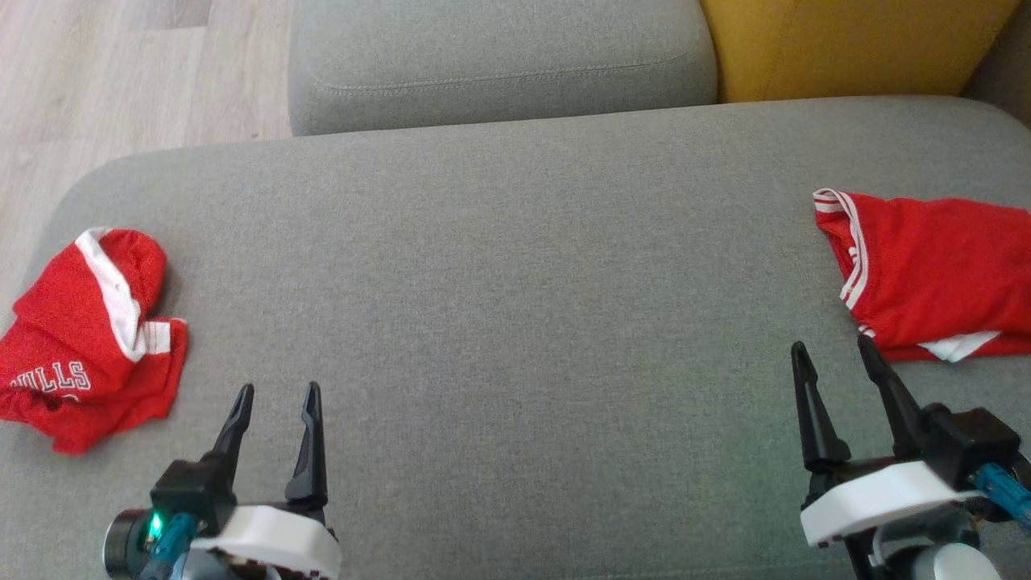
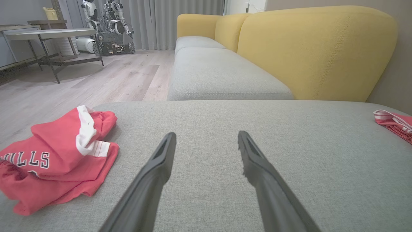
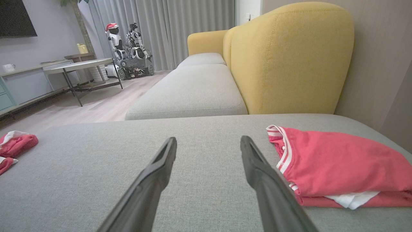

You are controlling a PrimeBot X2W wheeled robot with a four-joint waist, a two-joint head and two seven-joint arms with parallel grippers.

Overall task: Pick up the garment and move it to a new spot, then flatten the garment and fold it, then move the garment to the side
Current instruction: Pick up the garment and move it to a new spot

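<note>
Both arms held low over the grey cushion [image 1: 515, 322], fingers pointing forward. Left gripper [image 1: 279, 388] released, empty, near the crumpled red jersey [image 1: 80, 338]. Right gripper [image 1: 831, 343] released, empty, just beside the folded red garment [image 1: 934, 274].

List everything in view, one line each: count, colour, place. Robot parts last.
crumpled garment: one, red with white trim and lettering, left end of near cushion
folded garment: one, red with white stripes, right end of near cushion
near cushion: one, grey, under both garments
far cushion: one, grey, beyond near cushion
backrest: yellow, right of far cushion
floor: pale wood, left of sofa
table: one, pale top, far back
other robots: two, white and dark, by curtains
curtains: grey, far wall
left gripper: dark fingers, open, near crumpled garment
right gripper: dark fingers, open, beside folded garment
</note>
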